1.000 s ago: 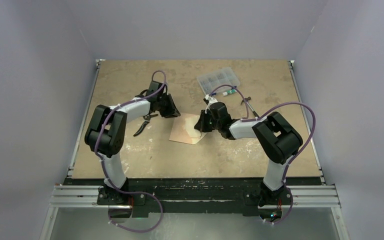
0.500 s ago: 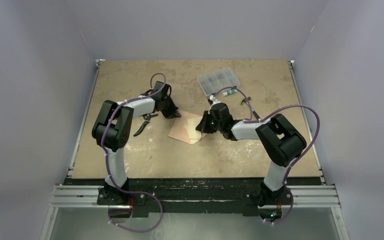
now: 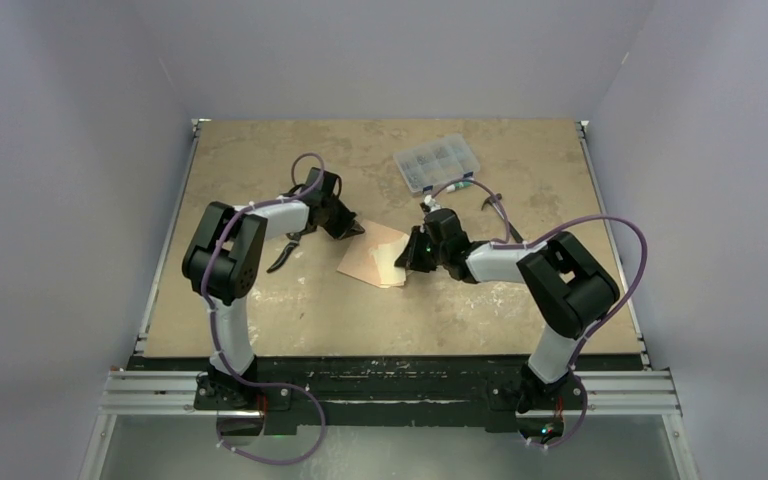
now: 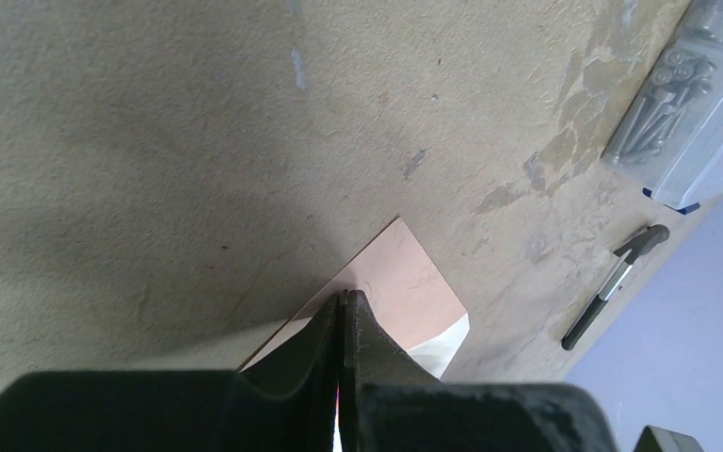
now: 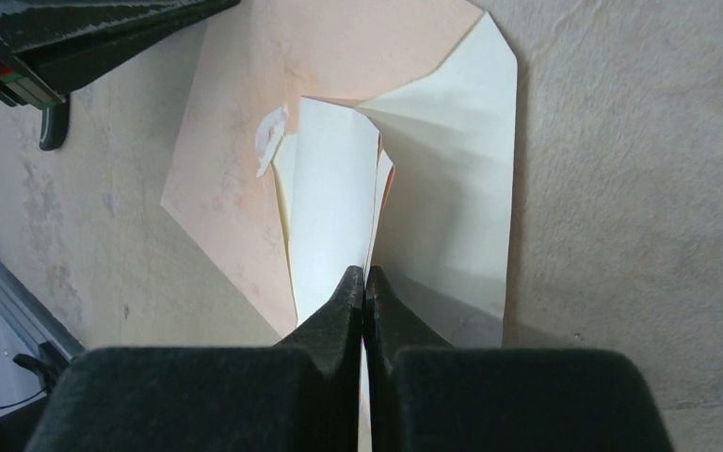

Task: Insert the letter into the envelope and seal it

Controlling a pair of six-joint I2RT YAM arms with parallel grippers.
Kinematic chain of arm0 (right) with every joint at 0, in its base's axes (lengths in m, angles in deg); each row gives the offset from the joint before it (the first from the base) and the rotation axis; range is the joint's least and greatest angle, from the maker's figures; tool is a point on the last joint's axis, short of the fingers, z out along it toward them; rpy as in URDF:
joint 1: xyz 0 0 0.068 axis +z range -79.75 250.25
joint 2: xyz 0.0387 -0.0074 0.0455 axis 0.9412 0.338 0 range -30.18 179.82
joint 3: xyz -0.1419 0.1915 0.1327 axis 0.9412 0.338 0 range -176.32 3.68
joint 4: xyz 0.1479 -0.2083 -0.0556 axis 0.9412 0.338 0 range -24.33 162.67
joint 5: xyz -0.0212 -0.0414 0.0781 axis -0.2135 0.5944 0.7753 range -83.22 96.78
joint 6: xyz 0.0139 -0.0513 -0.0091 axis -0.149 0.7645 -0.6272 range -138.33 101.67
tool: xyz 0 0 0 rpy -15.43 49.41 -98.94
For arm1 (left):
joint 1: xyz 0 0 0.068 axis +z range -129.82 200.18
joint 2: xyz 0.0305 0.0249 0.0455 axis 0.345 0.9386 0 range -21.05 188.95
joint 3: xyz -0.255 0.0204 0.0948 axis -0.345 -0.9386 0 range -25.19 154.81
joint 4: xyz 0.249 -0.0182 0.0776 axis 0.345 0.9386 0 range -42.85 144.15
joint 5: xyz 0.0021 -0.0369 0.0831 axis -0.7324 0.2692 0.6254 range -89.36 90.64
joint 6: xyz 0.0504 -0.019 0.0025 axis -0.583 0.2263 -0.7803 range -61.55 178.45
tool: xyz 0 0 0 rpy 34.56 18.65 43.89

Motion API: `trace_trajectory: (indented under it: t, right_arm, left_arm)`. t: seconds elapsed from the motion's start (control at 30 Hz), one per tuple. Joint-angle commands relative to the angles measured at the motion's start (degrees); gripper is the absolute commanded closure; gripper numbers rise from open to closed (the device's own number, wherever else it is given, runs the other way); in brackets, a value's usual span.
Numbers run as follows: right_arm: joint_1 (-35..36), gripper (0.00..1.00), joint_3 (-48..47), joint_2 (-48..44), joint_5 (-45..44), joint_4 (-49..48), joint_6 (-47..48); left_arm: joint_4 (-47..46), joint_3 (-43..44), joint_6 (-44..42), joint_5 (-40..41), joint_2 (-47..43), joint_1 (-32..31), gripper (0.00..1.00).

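The salmon-tan envelope (image 3: 370,258) lies flat mid-table between both arms. My left gripper (image 3: 351,229) is shut on its far-left edge; in the left wrist view the gripper's tips (image 4: 346,298) meet on the salmon paper (image 4: 414,292). My right gripper (image 3: 409,259) is shut on the raised cream flap (image 5: 452,179) at the envelope's right side, with the tips (image 5: 364,273) pinching its upright fold. The salmon body (image 5: 245,122) lies beyond. I cannot make out the letter as a separate sheet; it is hidden or out of view.
A clear box of screws (image 3: 437,160) sits at the back right and shows in the left wrist view (image 4: 697,113). A black-handled hammer (image 4: 612,282) and a small green-tipped item (image 3: 463,184) lie near it. Black pliers (image 3: 285,252) lie left of the envelope.
The left gripper has dropped onto the envelope's far-left edge. The right gripper has shifted slightly nearer and right with the flap, and pale flap paper now shows at the envelope's right edge.
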Motion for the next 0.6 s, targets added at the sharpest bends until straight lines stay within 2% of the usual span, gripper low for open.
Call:
trace_trajectory:
  t: [0.0, 0.27, 0.57]
  right_arm:
    - [0.0, 1.0, 1.0, -1.4, 1.1, 4.6, -3.6]
    - [-0.2, 1.0, -1.4, -1.4, 1.4, 11.2, -7.7]
    - [-1.2, 1.0, -2.4, -0.3, 5.3, 11.2, -7.2]
  left_arm:
    - [7.3, -4.2, 1.2, 7.6, 3.4, -0.7, 1.0]
    - [5.9, -5.8, 3.5, 7.3, 2.7, -0.7, 1.0]
    - [5.1, -6.2, 3.7, 6.7, 2.2, -0.7, 1.0]
